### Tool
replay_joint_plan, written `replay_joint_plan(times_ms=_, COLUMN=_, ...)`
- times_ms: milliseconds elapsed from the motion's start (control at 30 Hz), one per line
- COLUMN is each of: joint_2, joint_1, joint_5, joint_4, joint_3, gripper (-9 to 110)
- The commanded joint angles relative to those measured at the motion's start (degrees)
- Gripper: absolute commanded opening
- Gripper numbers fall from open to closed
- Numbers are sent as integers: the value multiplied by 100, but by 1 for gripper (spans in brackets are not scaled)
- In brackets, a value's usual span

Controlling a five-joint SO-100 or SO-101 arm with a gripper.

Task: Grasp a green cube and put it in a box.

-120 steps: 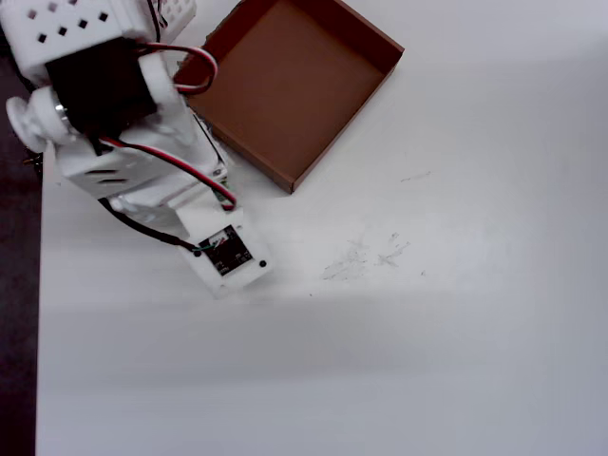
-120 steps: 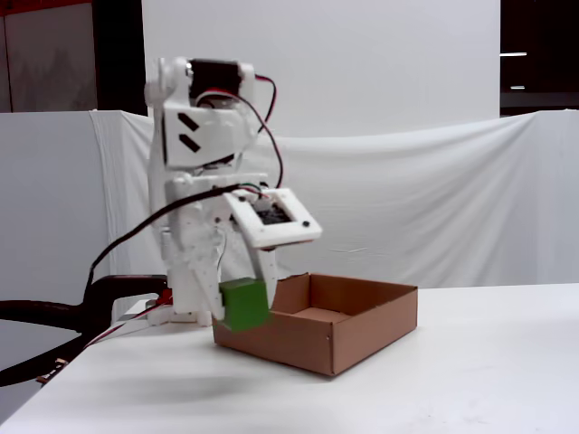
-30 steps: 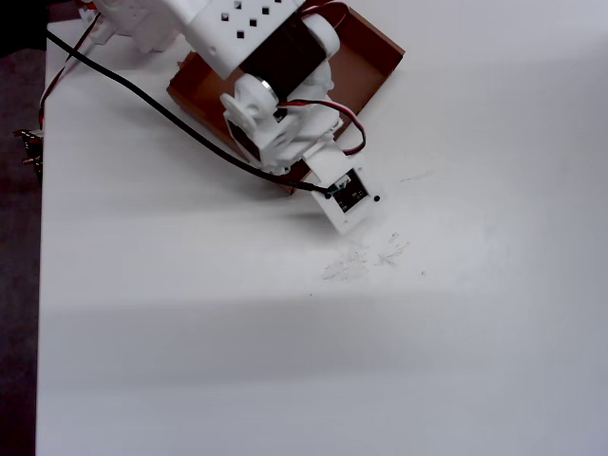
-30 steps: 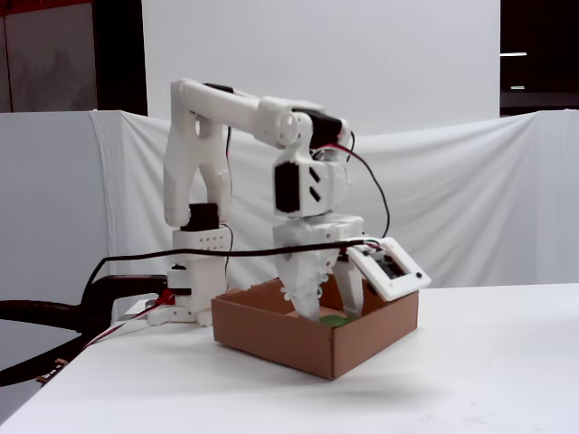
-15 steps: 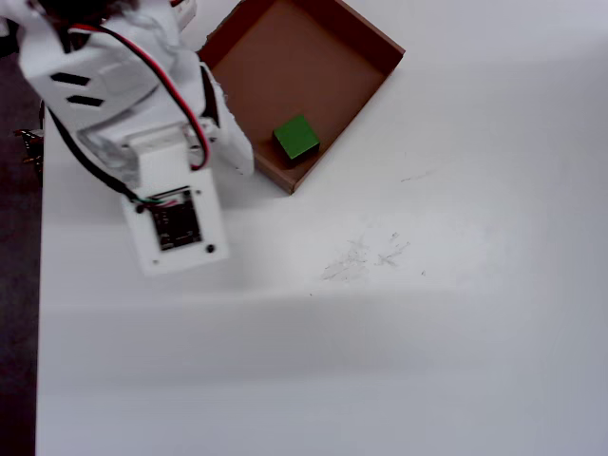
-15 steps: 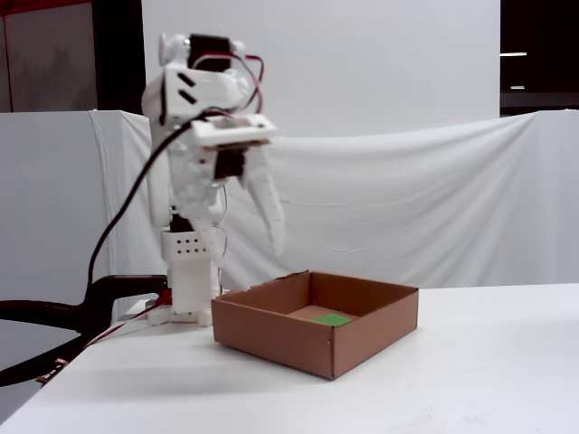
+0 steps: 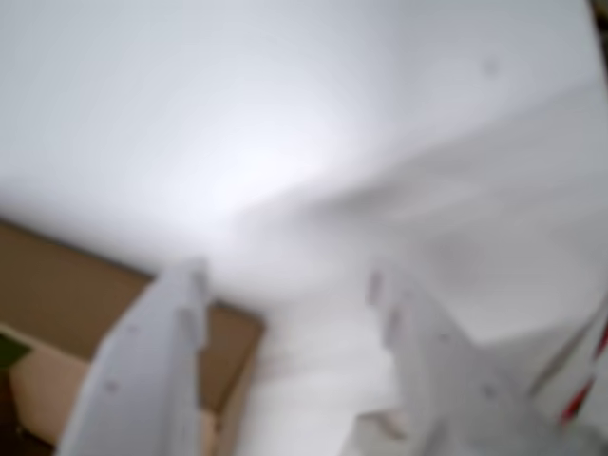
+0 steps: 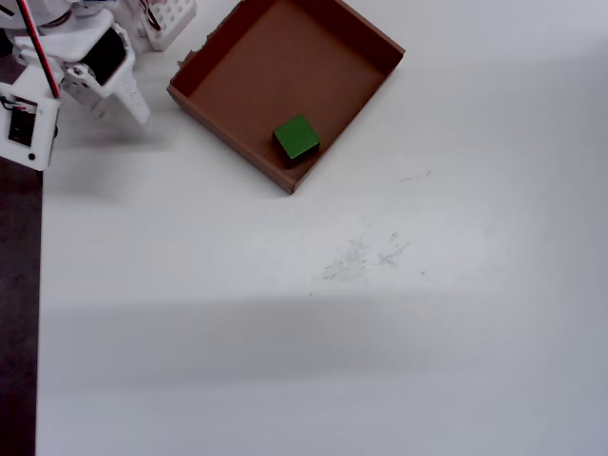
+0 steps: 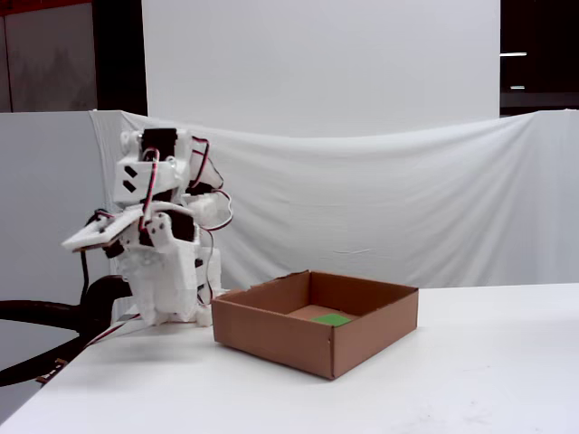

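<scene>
The green cube (image 8: 296,137) lies inside the box (image 8: 228,122), near its lower corner in the overhead view. In the fixed view only the cube's top (image 9: 333,319) shows over the brown box wall (image 9: 271,339). My gripper (image 8: 106,95) is drawn back at the arm's base, left of the box and apart from it. It points almost straight down in the fixed view (image 9: 72,242). In the blurred wrist view its two white fingers stand wide apart with nothing between them (image 7: 285,275). A corner of the box (image 7: 57,285) shows at the lower left.
A white lattice-sided plastic object (image 8: 166,19) stands by the arm's base, just left of the box. The table's left edge (image 8: 40,285) borders a dark floor strip. A white cloth backdrop (image 9: 407,199) hangs behind the table.
</scene>
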Motion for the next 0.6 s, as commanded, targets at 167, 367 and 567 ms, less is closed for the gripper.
replay_joint_plan(times_ms=167, joint_2=844, joint_1=237, joint_5=193, joint_4=-149, joint_3=677, gripper=23)
replay_joint_plan(times_ms=367, joint_2=1020, joint_1=413, joint_5=272, joint_4=-35, joint_3=677, gripper=23)
replay_joint_plan(times_ms=567, joint_2=1020, joint_1=439, joint_5=272, joint_4=-26, joint_3=677, gripper=23)
